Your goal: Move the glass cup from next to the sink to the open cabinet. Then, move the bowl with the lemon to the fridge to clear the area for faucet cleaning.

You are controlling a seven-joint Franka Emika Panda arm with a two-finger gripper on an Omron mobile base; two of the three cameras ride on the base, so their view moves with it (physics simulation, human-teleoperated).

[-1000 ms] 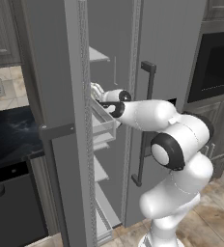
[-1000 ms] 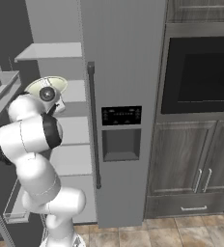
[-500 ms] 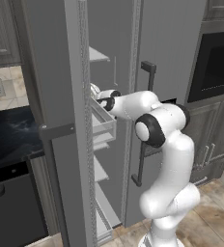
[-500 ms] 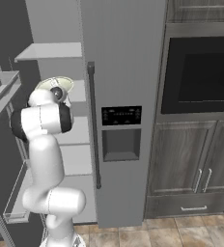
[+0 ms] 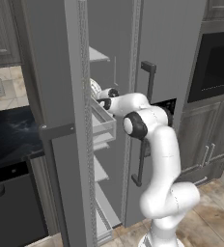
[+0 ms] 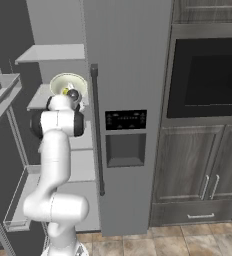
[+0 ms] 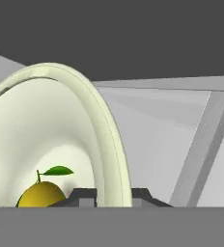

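Observation:
The fridge (image 6: 123, 60) stands with its left door (image 5: 51, 72) swung open, white inner shelves (image 6: 48, 52) showing. My gripper (image 6: 72, 94) reaches in at the middle shelf. Its fingertips sit on both sides of the rim of the cream-white bowl (image 6: 68, 82), which is tipped so its hollow faces outward. In the hand view the gripper (image 7: 114, 195) straddles the bowl's (image 7: 46, 125) rim, and the lemon (image 7: 41, 194) with a green leaf lies low inside it. From the left, the bowl (image 5: 94, 88) peeks past the door edge just beyond the gripper (image 5: 103, 96).
Door bins (image 5: 104, 123) jut out close under my forearm, and another bin (image 6: 0, 85) hangs at the left. A black built-in oven (image 6: 208, 75) and grey lower cabinets (image 6: 198, 170) stand right of the fridge. A dark counter (image 5: 7, 135) lies left of the open door.
The arm's elbow has swung up and closer to the fridge, standing more upright. The hand and the bowl have moved right and further in at the middle shelf.

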